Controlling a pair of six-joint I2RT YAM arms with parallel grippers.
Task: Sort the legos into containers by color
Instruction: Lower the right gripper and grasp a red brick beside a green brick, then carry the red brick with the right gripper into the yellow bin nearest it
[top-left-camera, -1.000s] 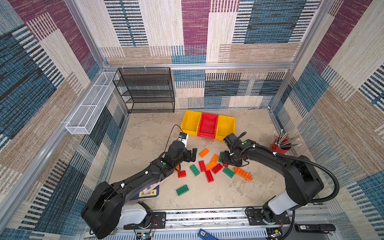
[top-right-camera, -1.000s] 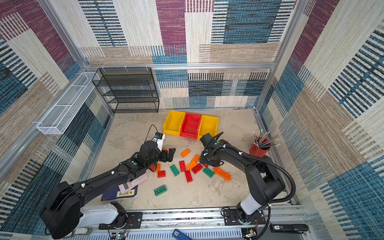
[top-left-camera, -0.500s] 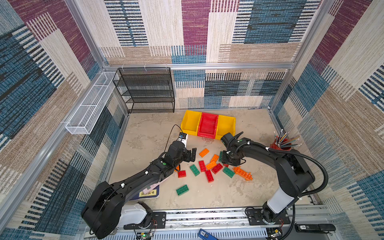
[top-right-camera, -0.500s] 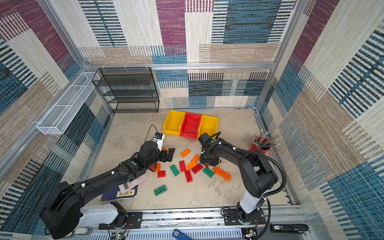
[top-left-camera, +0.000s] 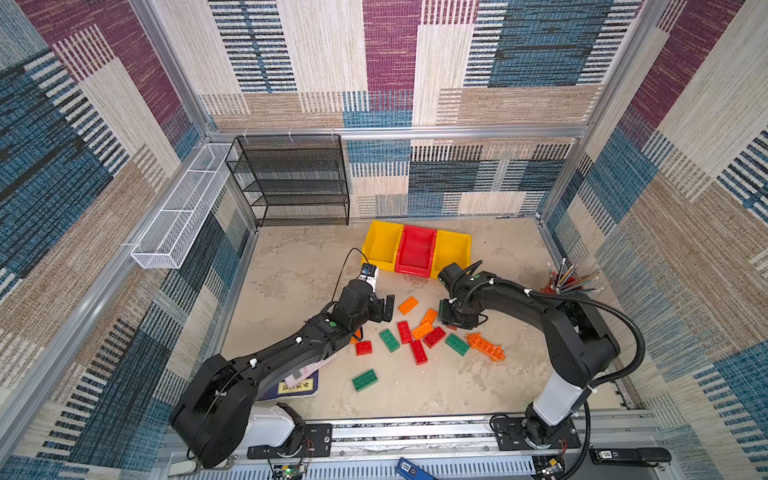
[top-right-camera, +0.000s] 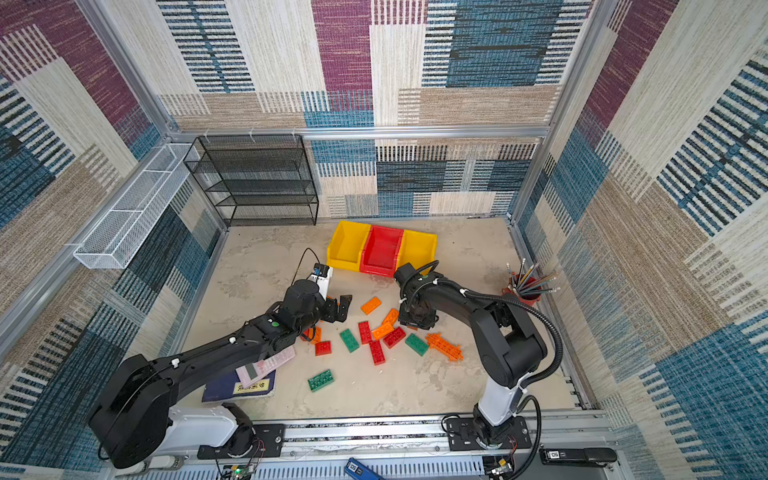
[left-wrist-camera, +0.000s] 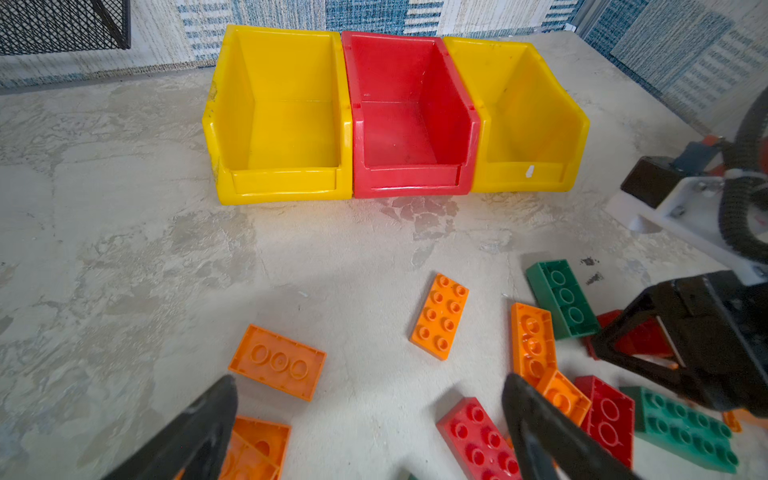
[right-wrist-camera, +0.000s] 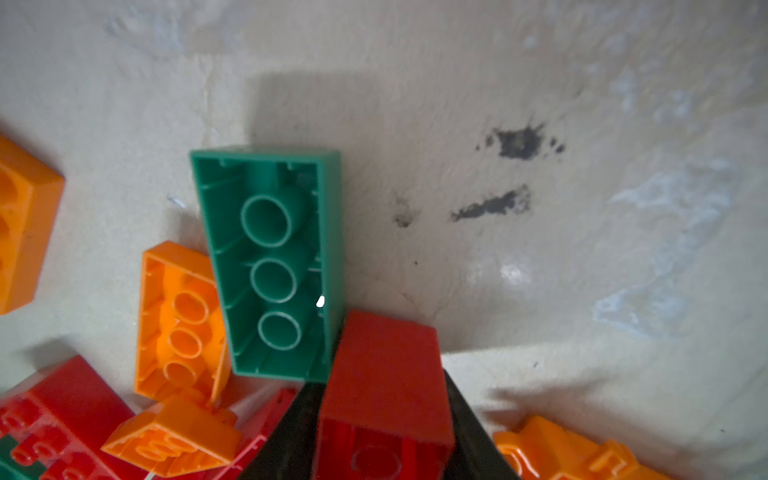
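Note:
Several orange, red and green legos lie scattered mid-table in both top views, among them an orange brick (top-left-camera: 407, 304), a green brick (top-left-camera: 365, 380) and a spiky orange lattice piece (top-left-camera: 485, 346). My right gripper (right-wrist-camera: 380, 390) is down at the pile's right edge (top-left-camera: 455, 318) and shut on a red brick (right-wrist-camera: 386, 365), beside an upturned green brick (right-wrist-camera: 270, 266). My left gripper (left-wrist-camera: 368, 411) hovers open over the pile's left side (top-left-camera: 384, 309), nothing between its fingers. The containers stand empty in a row behind: yellow (left-wrist-camera: 282, 183), red (left-wrist-camera: 409, 183), yellow (left-wrist-camera: 523, 178).
A black wire-mesh shelf (top-left-camera: 295, 183) stands at the back left, and a white wire basket (top-left-camera: 178, 208) hangs on the left wall. A red pencil cup (top-left-camera: 561, 286) is at the right edge. A pink calculator (top-right-camera: 266, 365) rests on a dark booklet (top-right-camera: 241, 388) under my left arm.
My right gripper has closed its jaws onto the red brick at the pile's right edge. The left arm has moved slightly.

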